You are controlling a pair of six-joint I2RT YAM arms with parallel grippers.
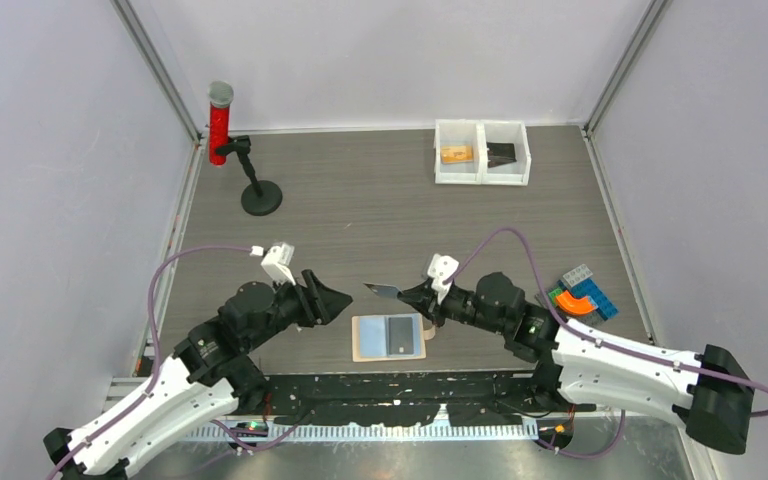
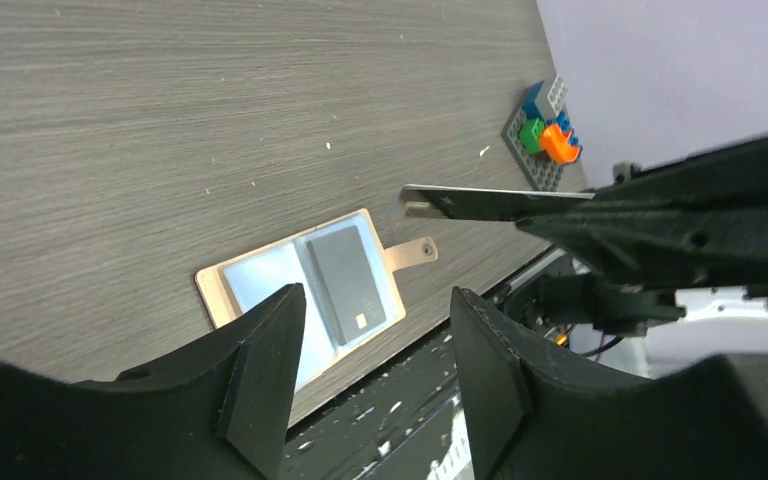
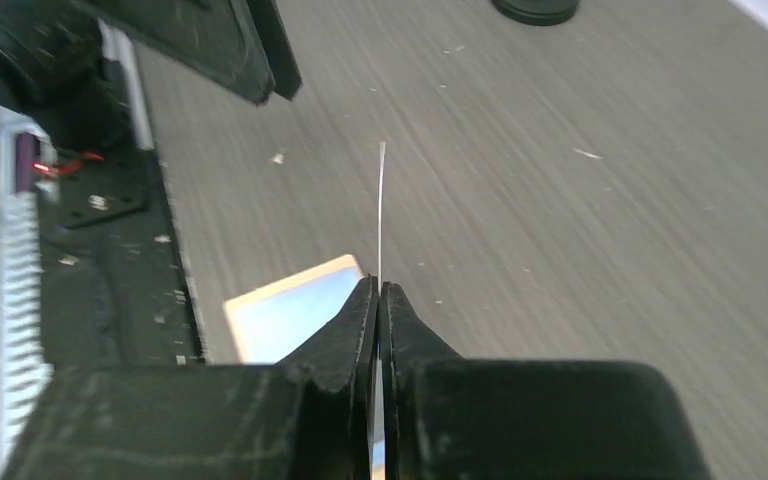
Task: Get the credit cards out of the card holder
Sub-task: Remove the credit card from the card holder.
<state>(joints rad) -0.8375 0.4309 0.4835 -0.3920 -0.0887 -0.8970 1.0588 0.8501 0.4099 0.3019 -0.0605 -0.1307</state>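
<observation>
Pinching one credit card point(image 1: 382, 291) edge-on, right tool point(image 1: 407, 294) is clenched; left tool point(image 1: 344, 298) released; card print unreadable.

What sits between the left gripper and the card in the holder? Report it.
Nothing visible. The left gripper, jaws open, faces the card holder and its credit card; the right gripper pinches a second card, raised off to one side.

1. A grey wood-grain table point(image 1: 360, 210) is being used as the bearing surface.
2. The card holder point(image 1: 370, 338) is being supported open and flat at the near edge, in the middle.
3. A white two-compartment bin point(image 1: 481, 176) is being borne at the far right.
4. A black stand point(image 1: 261, 198) is being carried at the far left.
5. Coloured building blocks point(image 1: 582, 293) are being held up at the near right.
</observation>
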